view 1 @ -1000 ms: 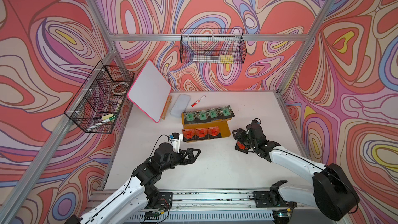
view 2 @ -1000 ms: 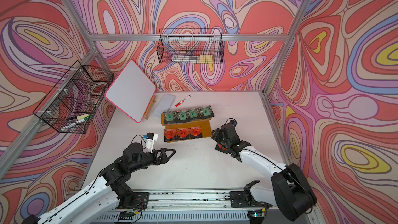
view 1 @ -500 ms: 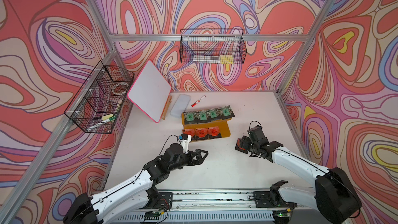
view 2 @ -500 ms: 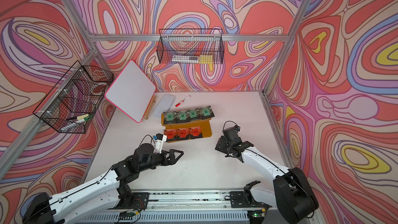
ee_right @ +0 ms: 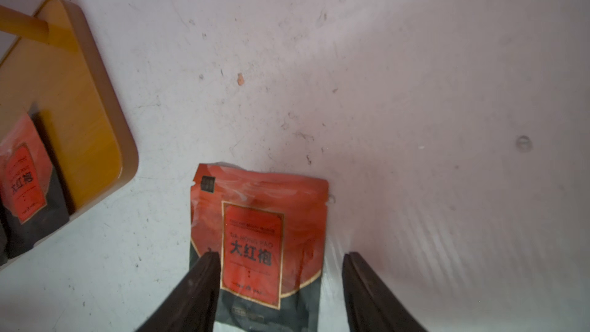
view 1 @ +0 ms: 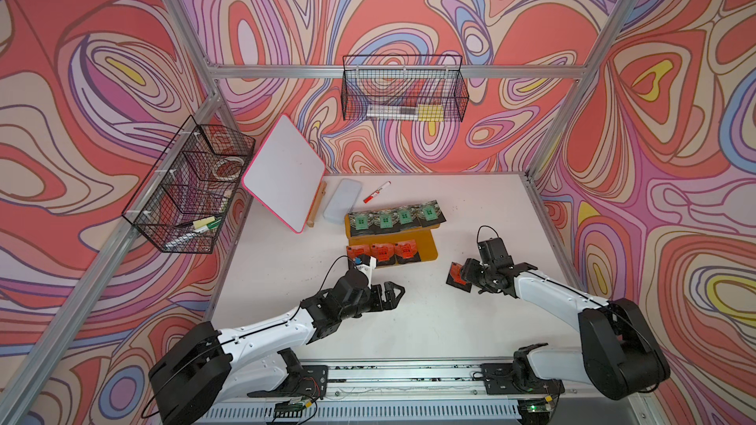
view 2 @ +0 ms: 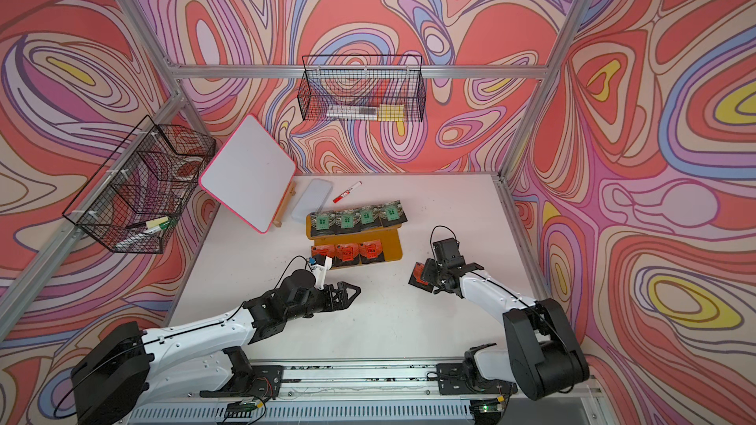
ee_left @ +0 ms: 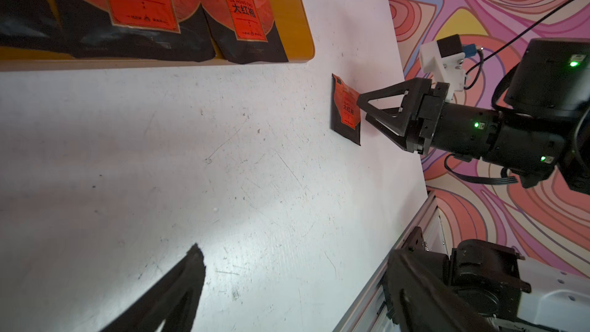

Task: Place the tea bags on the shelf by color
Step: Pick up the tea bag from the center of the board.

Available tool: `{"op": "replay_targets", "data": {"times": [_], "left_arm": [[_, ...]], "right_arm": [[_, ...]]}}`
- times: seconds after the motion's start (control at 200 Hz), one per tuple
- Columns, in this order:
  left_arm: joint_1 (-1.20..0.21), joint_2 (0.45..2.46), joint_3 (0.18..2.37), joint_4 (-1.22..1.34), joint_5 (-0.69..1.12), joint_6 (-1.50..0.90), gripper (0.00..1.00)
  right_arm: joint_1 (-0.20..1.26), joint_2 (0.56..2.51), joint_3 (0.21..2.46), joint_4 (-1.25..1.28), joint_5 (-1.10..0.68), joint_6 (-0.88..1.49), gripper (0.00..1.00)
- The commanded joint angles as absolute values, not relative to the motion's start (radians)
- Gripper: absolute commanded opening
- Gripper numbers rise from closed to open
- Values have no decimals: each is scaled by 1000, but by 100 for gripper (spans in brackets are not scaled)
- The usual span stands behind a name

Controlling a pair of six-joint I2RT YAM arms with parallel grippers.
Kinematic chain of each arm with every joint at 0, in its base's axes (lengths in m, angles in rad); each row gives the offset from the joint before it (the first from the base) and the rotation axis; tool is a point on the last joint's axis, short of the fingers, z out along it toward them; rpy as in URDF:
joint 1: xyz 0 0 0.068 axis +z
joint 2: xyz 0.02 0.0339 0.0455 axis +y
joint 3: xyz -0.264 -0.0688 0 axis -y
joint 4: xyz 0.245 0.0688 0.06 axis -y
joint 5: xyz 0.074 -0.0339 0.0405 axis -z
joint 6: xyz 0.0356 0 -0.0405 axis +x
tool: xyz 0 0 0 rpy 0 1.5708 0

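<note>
In both top views the right gripper [view 1: 464, 275] stands spread at right of centre, its fingers [ee_right: 204, 269] straddling a loose orange-red tea bag [ee_right: 258, 234] on the table [view 1: 470, 320], no pinch visible. The left gripper [view 1: 392, 294], spread and empty, hovers at lower centre. The shelf [view 1: 427, 245] at centre carries four green bags [view 1: 394, 216] above three orange-red bags [view 1: 384, 251].

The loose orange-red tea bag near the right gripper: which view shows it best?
The right wrist view: the tea bag sits large at the bottom of the frame, label readable, between open fingers. Both top views show it small and partly hidden; the left wrist view shows it distant.
</note>
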State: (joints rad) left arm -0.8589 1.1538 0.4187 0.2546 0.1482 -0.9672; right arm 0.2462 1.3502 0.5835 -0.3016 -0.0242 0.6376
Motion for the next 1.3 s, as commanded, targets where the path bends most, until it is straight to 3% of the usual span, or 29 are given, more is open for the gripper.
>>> {"op": "replay_targets", "data": {"times": [0.0,0.17,0.611,0.756,1.027,1.297], "left_arm": [[-871,1193,454,339,119,-982,93],[-879,1266,479,379,115,-986,93],[-882,1486,559,542,126,-1021,80],[-886,1550,590,577,123,-1024,77],[-889,1643,632,621,127,-1034,75],[-894,1733,685,652,157,-1038,74]], "right_arm": [[226,1382,607,-267,-90,603,62],[223,1400,601,-237,-150,586,61],[224,1437,583,-161,-346,540,54],[224,1455,590,-147,-344,539,52],[223,1445,611,-204,-182,603,52],[222,1503,627,-137,-223,614,52]]}}
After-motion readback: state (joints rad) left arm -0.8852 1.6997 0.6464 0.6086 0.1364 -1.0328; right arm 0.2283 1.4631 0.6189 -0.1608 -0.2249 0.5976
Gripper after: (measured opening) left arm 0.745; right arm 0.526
